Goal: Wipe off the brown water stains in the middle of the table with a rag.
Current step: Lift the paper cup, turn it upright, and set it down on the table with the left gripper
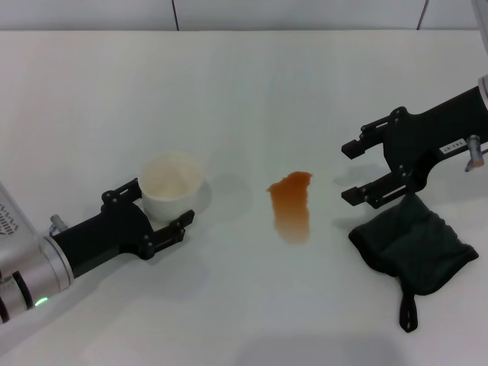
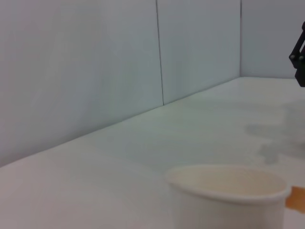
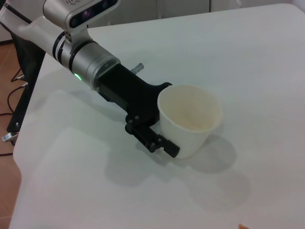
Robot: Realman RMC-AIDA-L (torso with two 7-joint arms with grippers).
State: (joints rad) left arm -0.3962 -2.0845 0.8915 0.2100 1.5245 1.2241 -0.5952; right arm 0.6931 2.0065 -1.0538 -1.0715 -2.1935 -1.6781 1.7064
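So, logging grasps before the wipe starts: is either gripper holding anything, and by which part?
The left gripper has its fingers around the paper cup's side wall. The right gripper is open and empty above the table, beside the rag.

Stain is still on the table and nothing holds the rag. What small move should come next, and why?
Probably lower the right gripper onto the rag: it hangs open just above it, while the brown water stains lie unwiped. The left gripper is around the paper cup.
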